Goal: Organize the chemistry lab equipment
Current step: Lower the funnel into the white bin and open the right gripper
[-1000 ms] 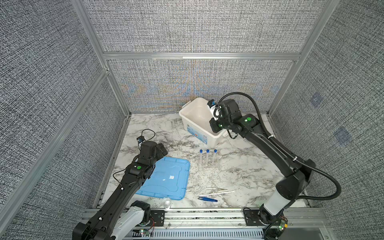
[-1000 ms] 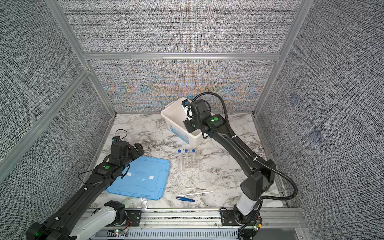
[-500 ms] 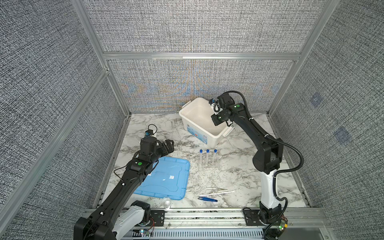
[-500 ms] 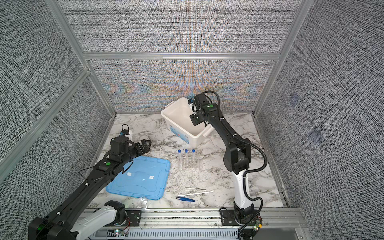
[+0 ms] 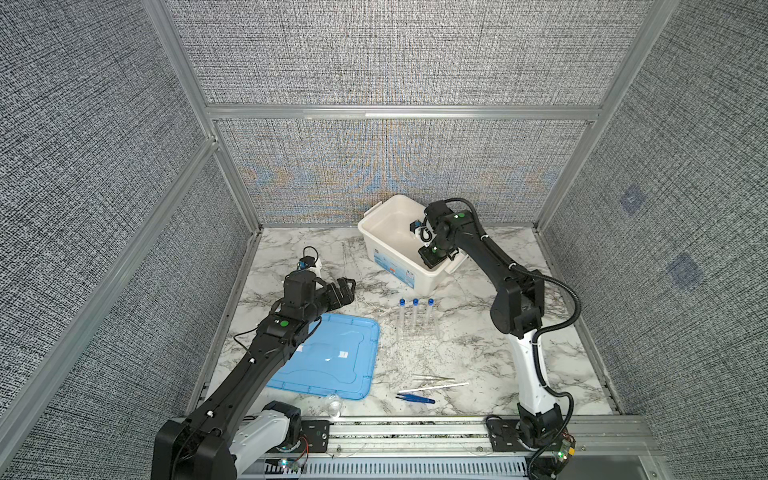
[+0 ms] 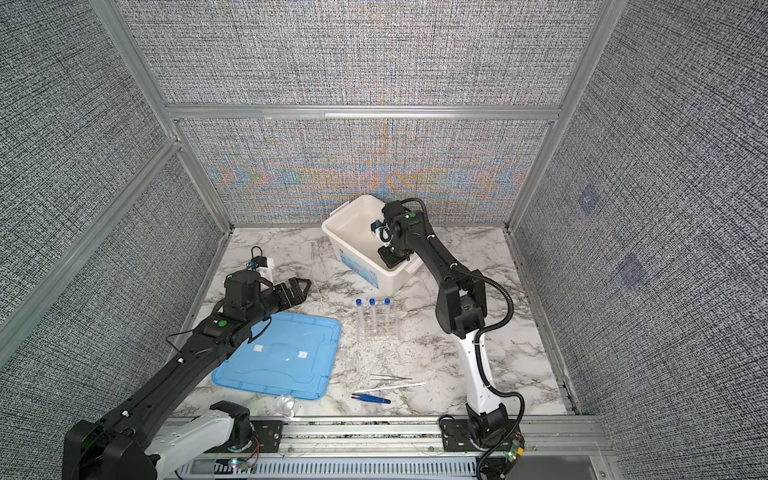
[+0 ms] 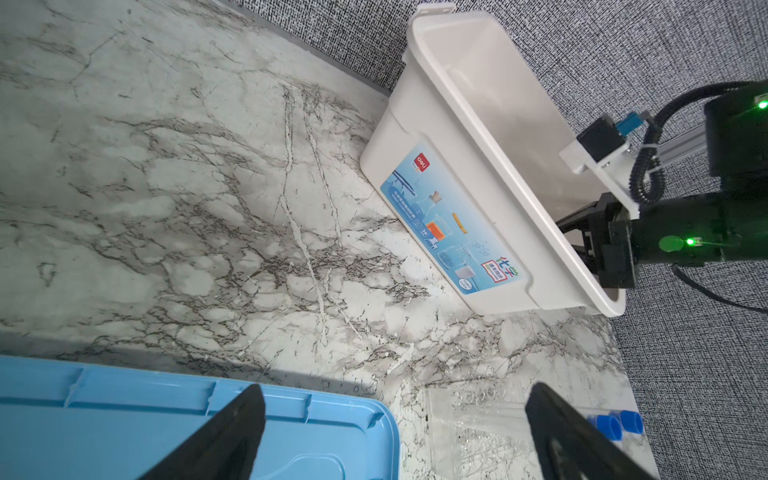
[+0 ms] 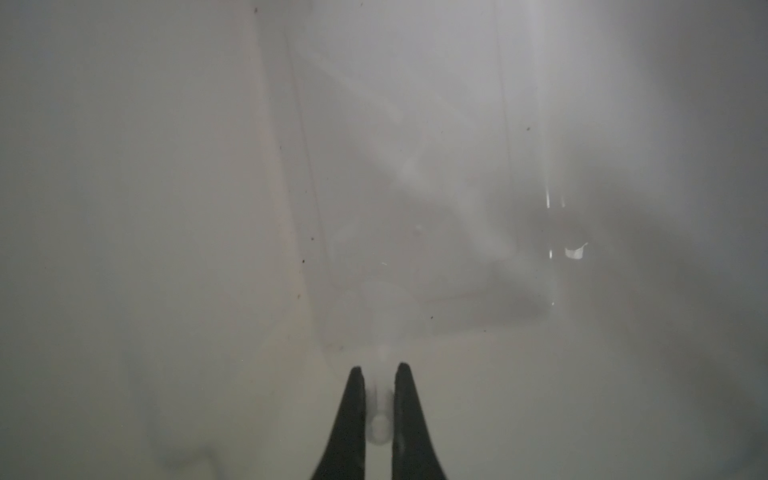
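Observation:
Three blue-capped tubes [image 5: 415, 311] [image 6: 372, 313] stand in a clear rack [image 5: 417, 330] at mid-table. My left gripper [image 5: 345, 286] [image 7: 395, 390] hovers open and empty left of them, above the corner of the lid; the rack [image 7: 469, 419] and blue caps [image 7: 615, 424] lie beside one finger. My right gripper [image 8: 379, 370] reaches down inside the white tub [image 5: 374, 232], shut on a small pale translucent piece; what it is I cannot tell. Silver tweezers [image 5: 432, 377], a thin white stick [image 5: 434, 387] and blue tweezers [image 5: 417, 399] lie near the front. A clear glass dish [image 5: 334, 405] sits by the rail.
The flat light-blue lid [image 5: 332, 361] [image 7: 166, 415] lies at front left under my left forearm. The tub [image 7: 457, 208] stands at the back against the fabric wall. A faint clear vessel [image 8: 415, 187] rests on the tub floor ahead of my right fingers.
My right gripper has dropped from above the tub's rim down into the tub, still shut. My left gripper has swung right, toward the rack, staying open.

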Robot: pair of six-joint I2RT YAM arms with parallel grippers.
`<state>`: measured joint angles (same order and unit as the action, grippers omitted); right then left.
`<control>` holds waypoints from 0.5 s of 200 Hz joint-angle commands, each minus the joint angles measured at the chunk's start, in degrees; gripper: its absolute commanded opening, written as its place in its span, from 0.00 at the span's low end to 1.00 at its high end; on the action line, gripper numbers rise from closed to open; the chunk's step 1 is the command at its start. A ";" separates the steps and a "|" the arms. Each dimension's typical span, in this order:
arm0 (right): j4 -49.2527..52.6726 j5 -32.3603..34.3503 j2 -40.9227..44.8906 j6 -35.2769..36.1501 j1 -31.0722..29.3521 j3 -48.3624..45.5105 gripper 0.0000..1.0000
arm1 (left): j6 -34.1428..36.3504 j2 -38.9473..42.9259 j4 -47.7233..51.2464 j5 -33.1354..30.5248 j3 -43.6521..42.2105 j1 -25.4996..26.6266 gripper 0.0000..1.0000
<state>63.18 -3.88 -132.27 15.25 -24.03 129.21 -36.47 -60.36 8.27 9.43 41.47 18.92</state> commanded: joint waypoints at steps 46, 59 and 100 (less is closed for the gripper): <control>-0.48 0.17 -0.14 0.06 0.04 -2.02 0.04 | -1.35 -2.23 -0.73 -0.87 2.33 -0.04 0.99; -1.19 0.46 -0.03 0.08 -0.05 -2.74 0.05 | -1.97 -2.53 -1.08 -1.03 2.01 -0.02 0.99; -2.68 1.97 1.27 -2.18 0.03 -4.11 0.16 | -3.17 -2.38 -0.89 -4.33 1.46 -0.03 0.99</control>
<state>60.88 -1.45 -131.22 15.00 -24.03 125.78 -38.28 -62.87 7.86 7.99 42.89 18.90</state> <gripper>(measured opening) 0.121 0.990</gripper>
